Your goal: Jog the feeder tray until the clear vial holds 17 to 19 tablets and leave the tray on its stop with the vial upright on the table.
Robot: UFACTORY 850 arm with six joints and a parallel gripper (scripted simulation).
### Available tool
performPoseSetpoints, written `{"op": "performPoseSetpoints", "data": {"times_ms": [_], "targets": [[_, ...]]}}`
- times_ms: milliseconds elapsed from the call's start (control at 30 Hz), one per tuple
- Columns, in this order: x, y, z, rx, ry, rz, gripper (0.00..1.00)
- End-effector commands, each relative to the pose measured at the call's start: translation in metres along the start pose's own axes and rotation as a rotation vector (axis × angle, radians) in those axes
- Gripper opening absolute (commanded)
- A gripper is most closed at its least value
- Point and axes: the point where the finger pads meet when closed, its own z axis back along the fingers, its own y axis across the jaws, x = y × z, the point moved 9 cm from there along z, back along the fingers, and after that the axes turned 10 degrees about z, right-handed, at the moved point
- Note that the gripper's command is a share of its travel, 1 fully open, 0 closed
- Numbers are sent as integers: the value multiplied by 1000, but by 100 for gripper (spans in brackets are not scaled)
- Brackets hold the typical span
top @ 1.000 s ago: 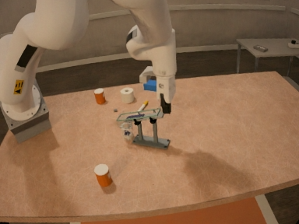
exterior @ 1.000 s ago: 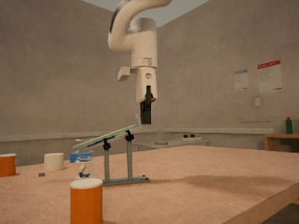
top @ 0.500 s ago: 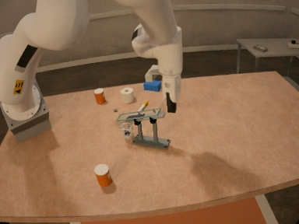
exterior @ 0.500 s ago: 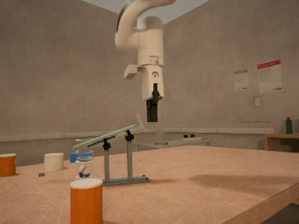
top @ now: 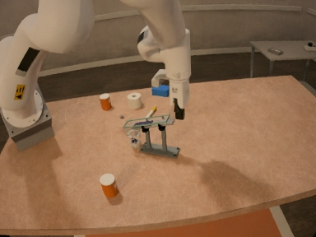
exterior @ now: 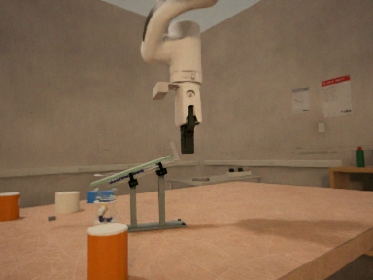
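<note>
While the arm hangs over the table, quick rundown view by view:

Top view
- gripper (top: 179,115): fingers pressed together, nothing between them, pointing down just off the right, raised end of the tray. Can't tell from this angle if the tips touch it.
- feeder tray (top: 147,121): clear-ish green strip on two posts, tilted so the left end is lower. Dark tablets sit on it near the middle-left.
- stand base (top: 160,151): grey plate under the posts, flat on the table (top: 247,136).
- clear vial (top: 134,139): upright on the table, right under the tray's low left end, touching or nearly touching the stand. A few dark tablets inside, count not readable.
- other stuff: orange bottle w/ white cap (top: 109,185) at the near left, second orange bottle (top: 105,101) at the far left, white roll (top: 134,100) beside it, blue box (top: 160,90) behind the wrist, yellow-tipped marker (top: 151,112) just behind the tray.

Exterior view
- gripper (exterior: 187,140): shut, empty, hanging above the tray's high right end w/ a small visible gap.
- feeder tray (exterior: 132,173): slopes down to the left.
- clear vial (exterior: 104,208): standing upright below the low end, tablets at the bottom.
- orange bottle (exterior: 107,250): nearest the cam, well apart from the stand.
</note>
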Motion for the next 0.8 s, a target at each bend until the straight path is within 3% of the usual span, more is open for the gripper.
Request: {"op": "performPoseSetpoints", "data": {"times_ms": [0, 233, 400, 767], "targets": [[-8, 2, -2, 1, -2, -1, 0], [-20, 4, -6, 1, -2, -1, 0], [7, -1, 3, 1, -2, -1, 0], [8, -1, 3, 1, -2, -1, 0]]}}
